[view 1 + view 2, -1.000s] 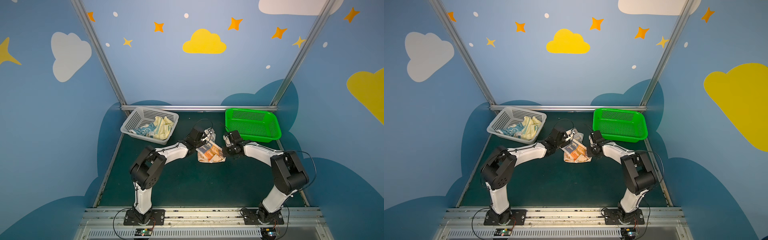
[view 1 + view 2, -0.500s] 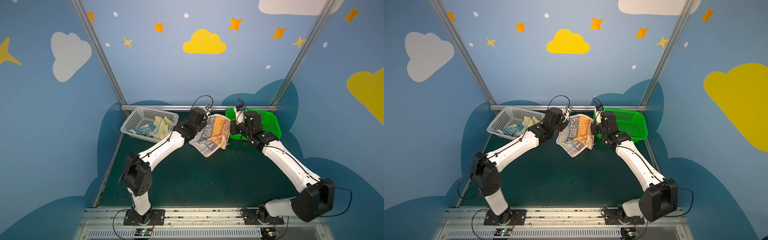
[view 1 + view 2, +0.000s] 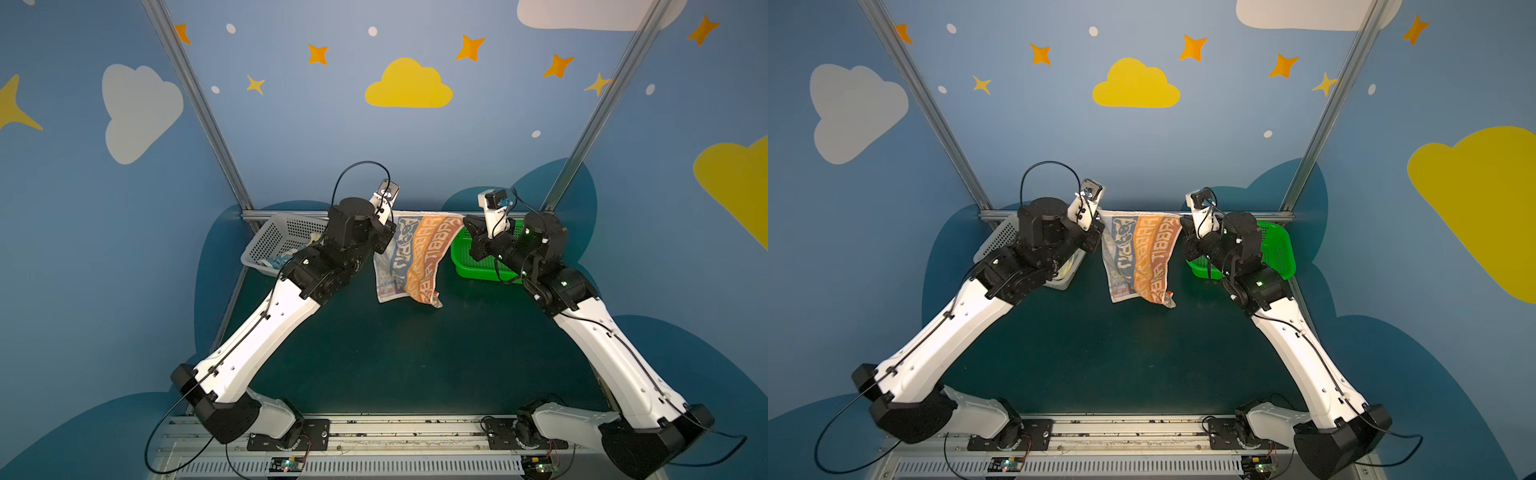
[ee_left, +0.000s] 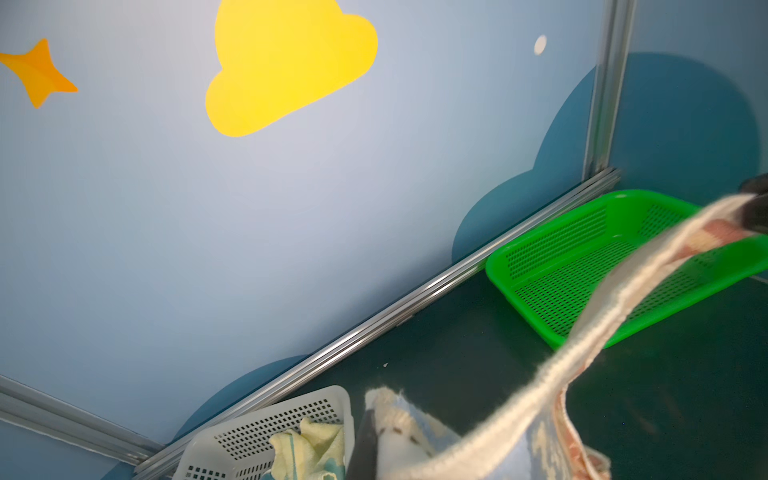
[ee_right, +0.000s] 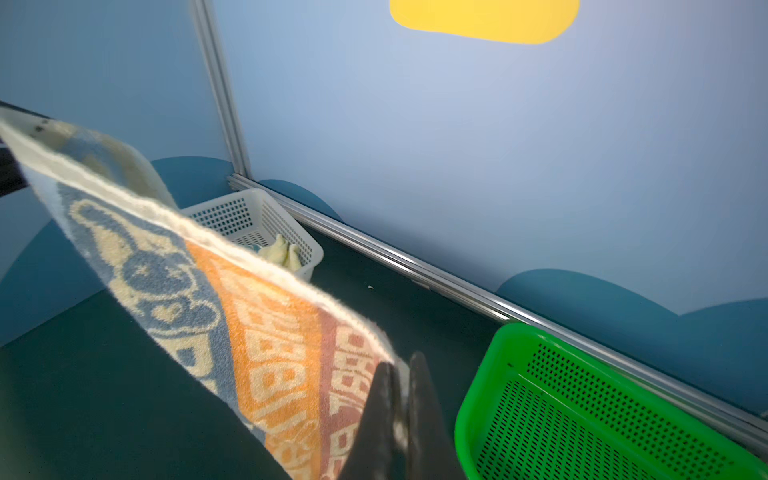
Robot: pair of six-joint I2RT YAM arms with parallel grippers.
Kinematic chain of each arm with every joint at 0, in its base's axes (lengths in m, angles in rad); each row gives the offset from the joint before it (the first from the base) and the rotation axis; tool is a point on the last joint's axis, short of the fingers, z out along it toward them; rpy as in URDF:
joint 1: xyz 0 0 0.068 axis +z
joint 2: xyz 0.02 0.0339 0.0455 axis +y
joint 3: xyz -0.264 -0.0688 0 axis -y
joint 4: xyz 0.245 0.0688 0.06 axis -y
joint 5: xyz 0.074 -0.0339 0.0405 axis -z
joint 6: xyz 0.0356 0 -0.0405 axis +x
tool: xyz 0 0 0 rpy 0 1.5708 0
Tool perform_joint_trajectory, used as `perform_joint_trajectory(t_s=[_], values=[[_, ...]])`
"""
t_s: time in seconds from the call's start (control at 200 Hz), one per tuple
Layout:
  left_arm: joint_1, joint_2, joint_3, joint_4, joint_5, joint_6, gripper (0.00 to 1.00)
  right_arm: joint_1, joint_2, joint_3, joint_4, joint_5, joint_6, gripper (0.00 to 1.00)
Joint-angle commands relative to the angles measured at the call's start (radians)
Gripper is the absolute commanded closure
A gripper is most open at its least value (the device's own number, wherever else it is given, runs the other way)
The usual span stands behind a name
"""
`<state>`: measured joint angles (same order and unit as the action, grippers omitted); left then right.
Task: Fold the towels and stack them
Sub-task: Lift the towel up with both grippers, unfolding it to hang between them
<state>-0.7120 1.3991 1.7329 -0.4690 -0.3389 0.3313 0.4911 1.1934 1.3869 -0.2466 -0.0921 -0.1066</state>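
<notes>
At far left, the grey basket [image 3: 272, 232] holds the pale yellow towel [image 4: 307, 446] and a bluish one [image 3: 277, 261], neither folded yet. The left gripper [image 3: 1099, 222] is clamped tight on one top corner of the striped towel [image 3: 415, 253], which hangs spread above the dark tabletop [image 3: 395, 353]. The right gripper [image 5: 403, 365] pinches the other corner, in front of the green basket [image 3: 458, 262]. This looks like the spreading step. The next move likely calls for lowering both corners evenly to lay the cloth flat for folding.
</notes>
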Motion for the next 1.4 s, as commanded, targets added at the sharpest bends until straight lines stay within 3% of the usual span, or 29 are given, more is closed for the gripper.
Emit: perform_joint_trajectory(t_s=[0.0,0.24,0.491,0.651,0.826,1.026,1.217,1.397], values=[[-0.038,-0.081,-0.019,-0.077,0.031,-0.064,0.96,0.042,-0.066,0.040,-0.039,-0.048,-0.039,1.00],[-0.100,-0.222,-0.052,-0.151,0.038,-0.179,0.96,0.126,-0.160,0.036,-0.060,-0.075,-0.011,1.00],[-0.104,-0.277,-0.118,-0.137,-0.011,-0.224,0.96,0.158,-0.154,0.029,-0.052,-0.051,-0.027,1.00],[-0.080,-0.228,-0.124,-0.120,-0.115,-0.186,0.96,0.158,-0.117,0.026,-0.044,0.033,-0.054,1.00],[0.041,-0.120,-0.130,-0.095,-0.044,-0.200,0.96,0.149,-0.038,0.012,-0.003,0.142,-0.103,1.00],[0.181,0.046,-0.091,-0.040,0.018,-0.198,0.96,0.102,0.074,0.035,0.049,0.172,-0.128,1.00],[0.206,0.161,0.002,-0.060,0.047,-0.187,0.96,0.070,0.129,0.052,0.066,0.159,-0.130,1.00],[0.206,0.141,0.027,-0.058,0.133,-0.191,0.96,0.063,0.111,0.063,0.051,0.126,-0.137,1.00]])
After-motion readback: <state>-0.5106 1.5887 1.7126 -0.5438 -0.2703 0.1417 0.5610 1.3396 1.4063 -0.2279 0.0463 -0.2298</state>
